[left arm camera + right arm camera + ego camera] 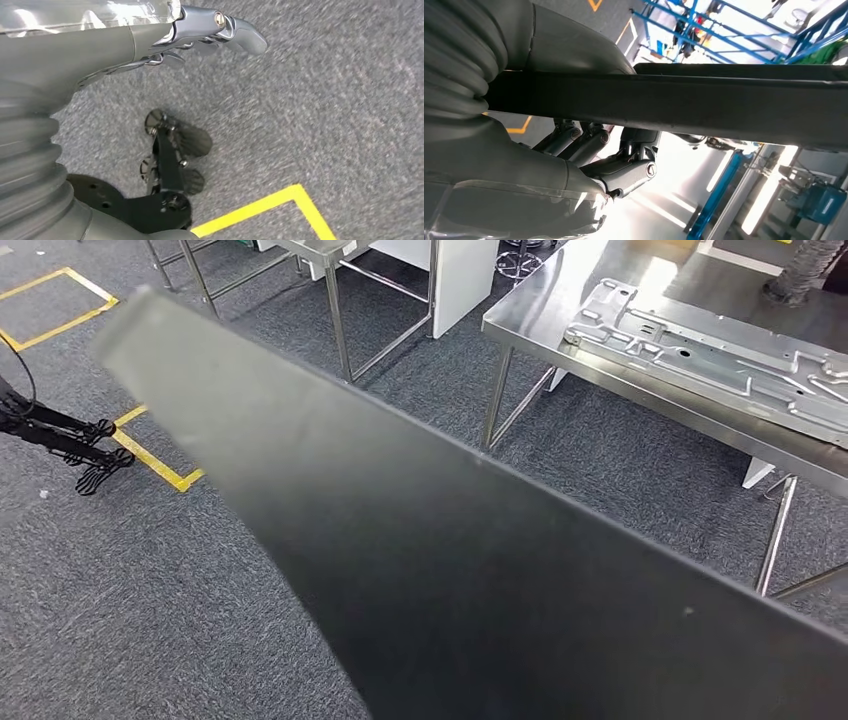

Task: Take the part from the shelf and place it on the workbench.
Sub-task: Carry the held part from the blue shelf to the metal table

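Dark sheet metal, the part [480, 570] spans the head view diagonally, carried above the carpet and short of the workbench [600, 360]. It reads as long, stiff and probably heavy, best gripped along an edge. Right wrist view: the right hand [594, 150] wraps its fingers under that edge. Left wrist view: the left hand [200, 35] hangs over the floor, fingers curled, apparently holding nothing.
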